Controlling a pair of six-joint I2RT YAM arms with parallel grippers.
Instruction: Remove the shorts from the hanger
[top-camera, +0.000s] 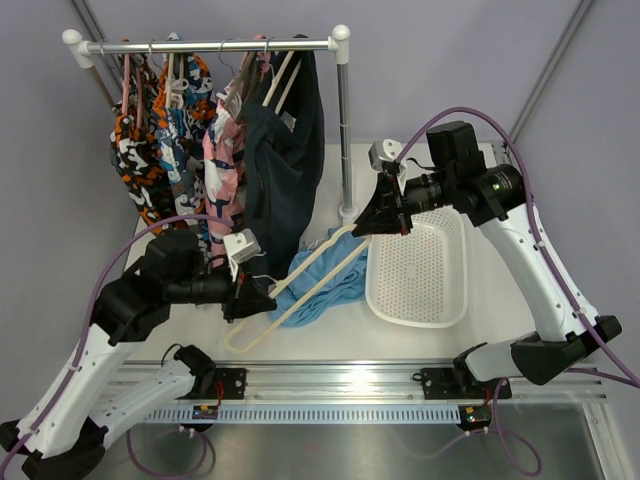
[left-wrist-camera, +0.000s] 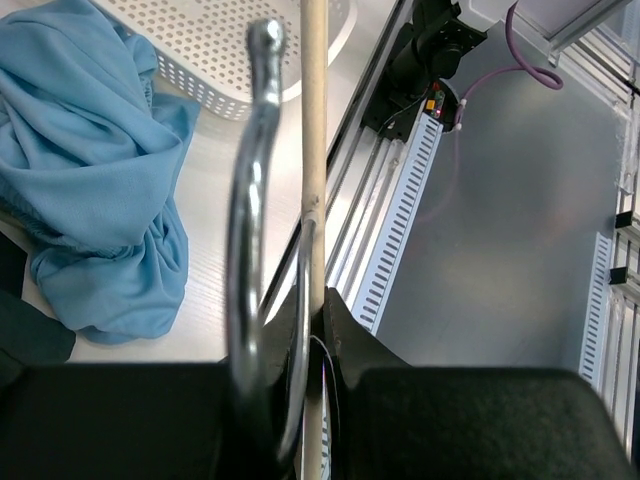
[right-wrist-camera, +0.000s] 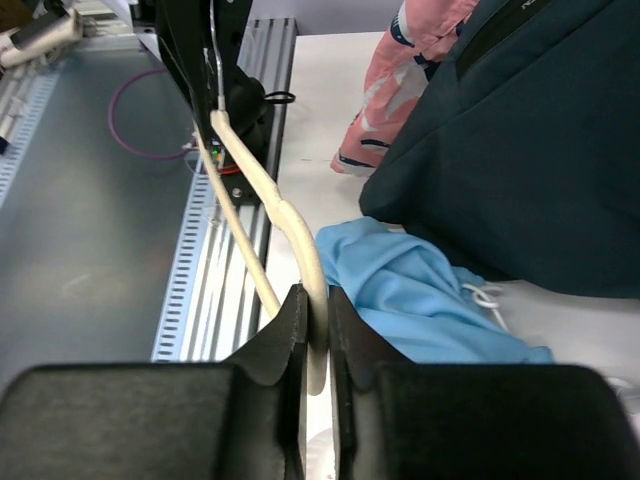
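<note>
A cream hanger (top-camera: 300, 285) with a metal hook (left-wrist-camera: 250, 200) is held tilted above the table between both grippers. My left gripper (top-camera: 262, 300) is shut on it at the hook end, and in the left wrist view (left-wrist-camera: 322, 305) its jaws pinch the cream bar. My right gripper (top-camera: 368, 225) is shut on the hanger's far end, as the right wrist view (right-wrist-camera: 316, 300) shows. The light blue shorts (top-camera: 330, 285) lie crumpled on the table under and beside the hanger (right-wrist-camera: 410, 290). The dark navy shorts (top-camera: 285, 170) hang on the rack on another hanger.
A white perforated basket (top-camera: 420, 265) sits right of the blue shorts. The rack (top-camera: 215, 45) at the back also carries pink (top-camera: 222, 165) and orange-black-white patterned garments (top-camera: 145, 150). Its upright pole (top-camera: 345, 130) stands beside the right gripper. The rail (top-camera: 340, 380) runs along the near edge.
</note>
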